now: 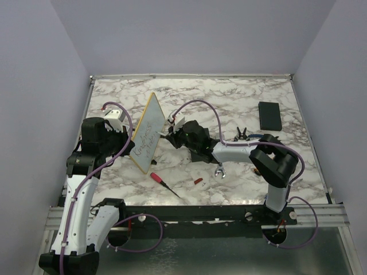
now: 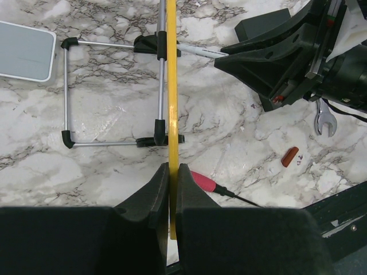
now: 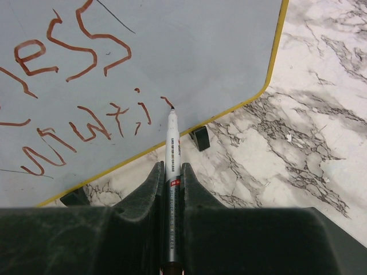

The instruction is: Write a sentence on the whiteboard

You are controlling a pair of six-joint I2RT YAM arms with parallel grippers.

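The whiteboard point(image 1: 147, 133), pale face with a thin yellow frame, stands tilted on a wire stand point(image 2: 109, 91) at the table's left middle. My left gripper point(image 2: 172, 172) is shut on its yellow edge point(image 2: 171, 86). The sentence point(image 3: 69, 86) is in two lines of reddish-brown handwriting on the face; it also shows in the top view point(image 1: 145, 139). My right gripper point(image 3: 172, 172) is shut on a white marker point(image 3: 172, 152), whose tip touches the board face point(image 3: 189, 51) near the end of the lower line. In the top view the right gripper point(image 1: 174, 133) sits just right of the board.
A red-handled screwdriver point(image 1: 163, 183), a small red cap point(image 1: 198, 181) and a wrench point(image 1: 219, 170) lie on the marble near the front. A black slab point(image 1: 269, 114) lies at the far right, black pliers point(image 1: 241, 134) beside the right arm. A grey-white pad point(image 2: 26, 51) lies to the left of the stand.
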